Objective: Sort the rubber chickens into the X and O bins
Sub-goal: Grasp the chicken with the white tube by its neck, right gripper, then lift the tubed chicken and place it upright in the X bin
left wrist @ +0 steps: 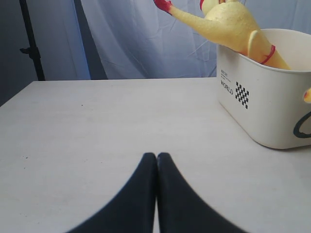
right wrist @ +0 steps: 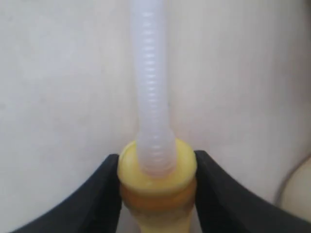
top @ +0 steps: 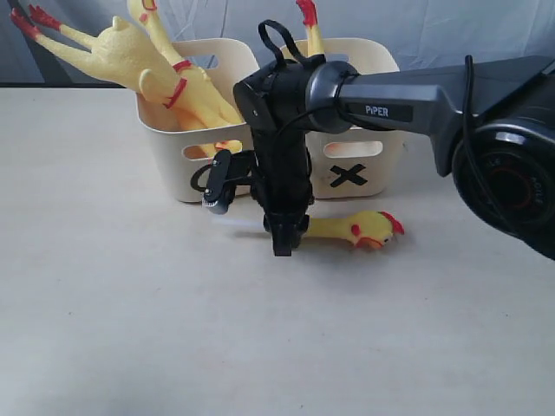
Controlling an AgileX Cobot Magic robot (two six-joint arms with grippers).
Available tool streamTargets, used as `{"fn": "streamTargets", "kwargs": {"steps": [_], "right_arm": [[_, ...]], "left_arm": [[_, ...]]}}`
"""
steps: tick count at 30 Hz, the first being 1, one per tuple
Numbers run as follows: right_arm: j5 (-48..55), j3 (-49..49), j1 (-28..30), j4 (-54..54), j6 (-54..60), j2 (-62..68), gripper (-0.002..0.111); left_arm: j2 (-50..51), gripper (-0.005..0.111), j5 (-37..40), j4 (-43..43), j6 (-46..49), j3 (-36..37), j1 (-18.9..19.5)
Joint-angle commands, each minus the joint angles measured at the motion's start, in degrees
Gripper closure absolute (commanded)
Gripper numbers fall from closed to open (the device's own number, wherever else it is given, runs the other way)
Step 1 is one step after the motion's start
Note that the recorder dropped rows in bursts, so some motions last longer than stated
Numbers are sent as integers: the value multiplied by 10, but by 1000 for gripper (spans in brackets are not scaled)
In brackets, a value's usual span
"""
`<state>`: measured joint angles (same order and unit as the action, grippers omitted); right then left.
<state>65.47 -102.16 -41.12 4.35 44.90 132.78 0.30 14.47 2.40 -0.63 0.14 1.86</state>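
A yellow head-neck piece [top: 360,228] with red comb lies on the table before the X bin [top: 381,160]. My right gripper [top: 284,238] points down and is shut on its neck end [right wrist: 158,194], fingers on both sides. A white ribbed tube [right wrist: 150,87] sticks out of that end. Two whole rubber chickens [top: 130,52] lean out of the left cream bin [top: 169,165], one feet up, the other neck up. That bin shows part of a black rounded mark [left wrist: 301,127]. Red feet [top: 308,17] poke out of the X bin. My left gripper [left wrist: 156,156] is shut and empty above bare table.
Both bins stand side by side at the back of the pale table [top: 130,329]. The right arm [top: 408,100] crosses in front of the X bin. A grey curtain [left wrist: 136,39] hangs behind, with a dark stand [left wrist: 30,43] at one side.
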Motion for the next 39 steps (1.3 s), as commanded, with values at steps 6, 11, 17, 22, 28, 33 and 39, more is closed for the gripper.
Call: {"fn": "streamTargets", "kwargs": {"steps": [6, 11, 17, 22, 28, 33, 39], "right_arm": [[45, 13, -64, -117, 3, -123, 109], [-74, 13, -71, -59, -6, -207, 109], [-315, 13, -18, 179, -233, -223, 109], [-414, 13, 43, 375, -550, -223, 108], [-391, 13, 125, 248, -721, -222, 30], [-197, 25, 123, 218, -527, -248, 54], [-148, 179, 132, 208, -470, -414, 108]], "left_arm": [[-3, 107, -8, 0, -3, -1, -2], [-3, 107, -8, 0, -3, -1, -2], [-3, 107, -8, 0, -3, -1, -2], [-3, 107, -8, 0, -3, -1, -2], [-3, 107, -8, 0, -3, -1, -2], [-3, 107, -8, 0, -3, -1, -2], [-3, 107, -8, 0, -3, -1, -2]]}}
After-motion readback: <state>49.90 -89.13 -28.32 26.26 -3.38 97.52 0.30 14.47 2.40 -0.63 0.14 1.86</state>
